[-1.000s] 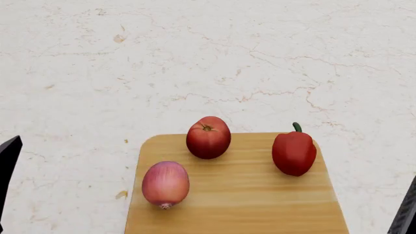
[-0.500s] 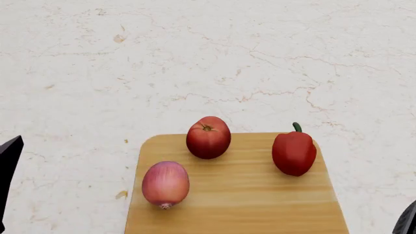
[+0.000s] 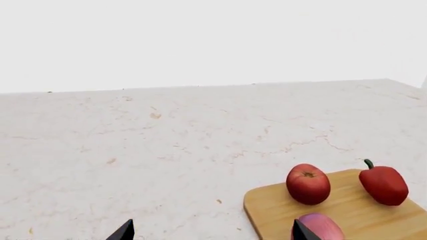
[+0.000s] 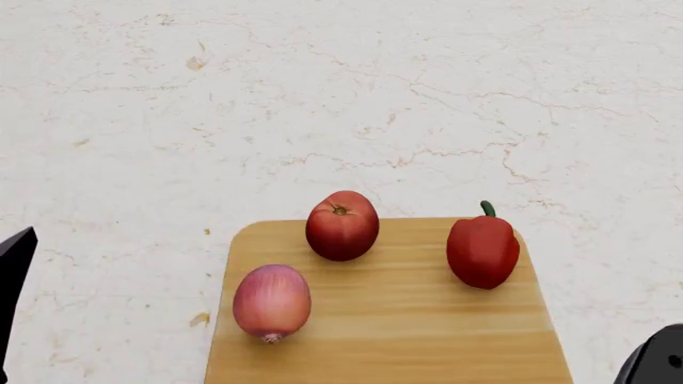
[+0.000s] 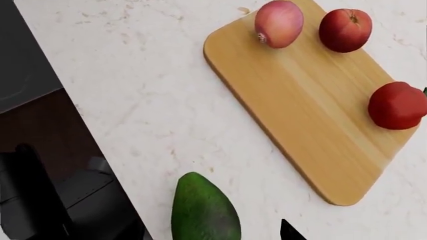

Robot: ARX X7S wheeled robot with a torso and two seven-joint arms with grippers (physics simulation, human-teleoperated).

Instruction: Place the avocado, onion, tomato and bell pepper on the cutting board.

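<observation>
Left wrist view: the tomato [image 3: 308, 183] and the bell pepper [image 3: 383, 184] rest on the cutting board [image 3: 347, 212], the onion [image 3: 319, 227] nearer the camera on the same board; two dark fingertips [image 3: 123, 232] of the left tool [image 3: 210, 233] show well apart, so this tool stands wide open with nothing between its tips. Head view: the tomato [image 4: 341, 226] sits at the board's [image 4: 427, 320] far edge, the bell pepper [image 4: 482, 250] toward its right side, and the onion [image 4: 272, 302] toward its left; the pale marbled surface [image 4: 320, 104] beyond carries nothing else, and only slivers of the arms appear at the lower corners. Right wrist view: the avocado [image 5: 203, 210] lies on the surface [image 5: 133, 100] near its edge, apart from the board [image 5: 307, 110]; both dark tips of the right tool show, well apart on either side of the avocado, so it stands open. Judged progress: three of four items placed; the avocado remains.
</observation>
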